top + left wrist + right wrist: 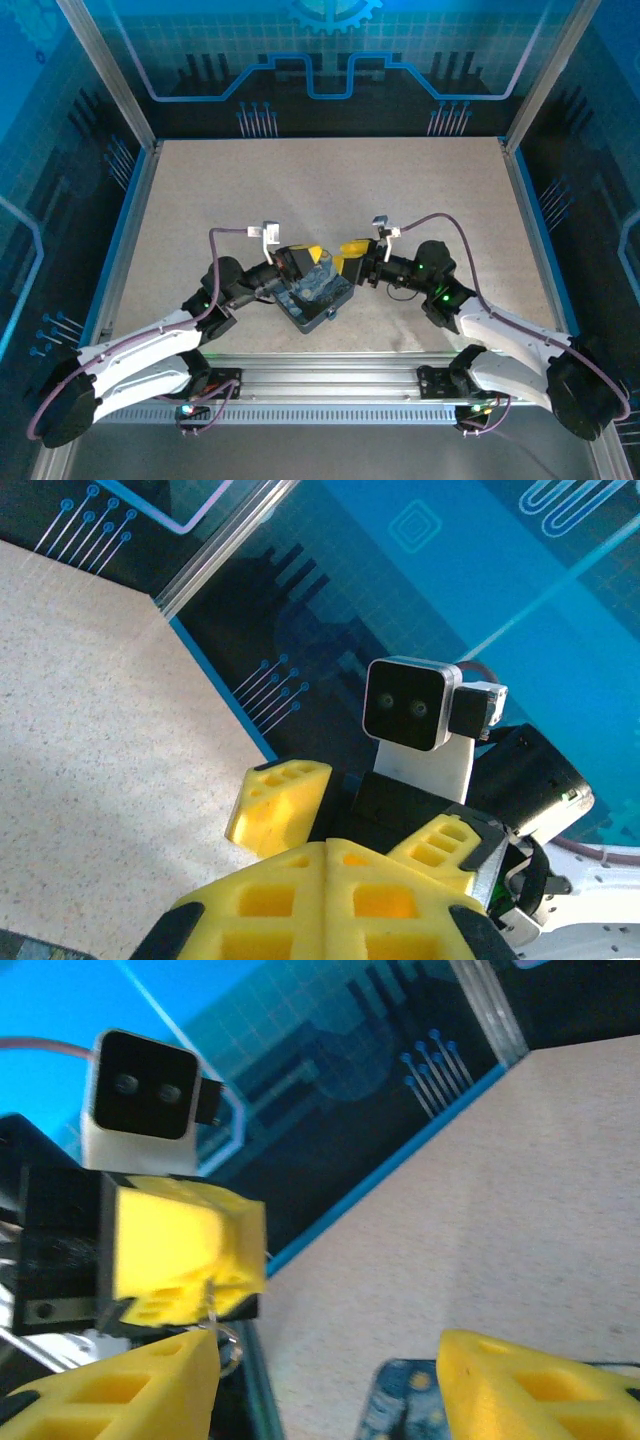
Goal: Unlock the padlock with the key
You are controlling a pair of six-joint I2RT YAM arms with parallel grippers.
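Left tool (pixel 308 256) over the starry-night tin (pixel 318 298) mid-worktop (pixel 300 190), fingers pressed together, pinching the key (pixel 213 1310), a thin metal sliver with a small ring below. Padlock (pixel 332 316) at the tin's near right side. Right tool (pixel 348 258) just beside, jaws apart, holding nothing.

The tiny bluish padlock (pixel 331 314) sits at the tin's (pixel 312 290) near edge. The key (pixel 213 1312), a thin metal sliver with a ring, hangs pinched in the left gripper (pixel 190 1255).

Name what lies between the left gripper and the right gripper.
In the top view, the dark-blue painted tin lies under the gap between the left gripper and the right gripper.
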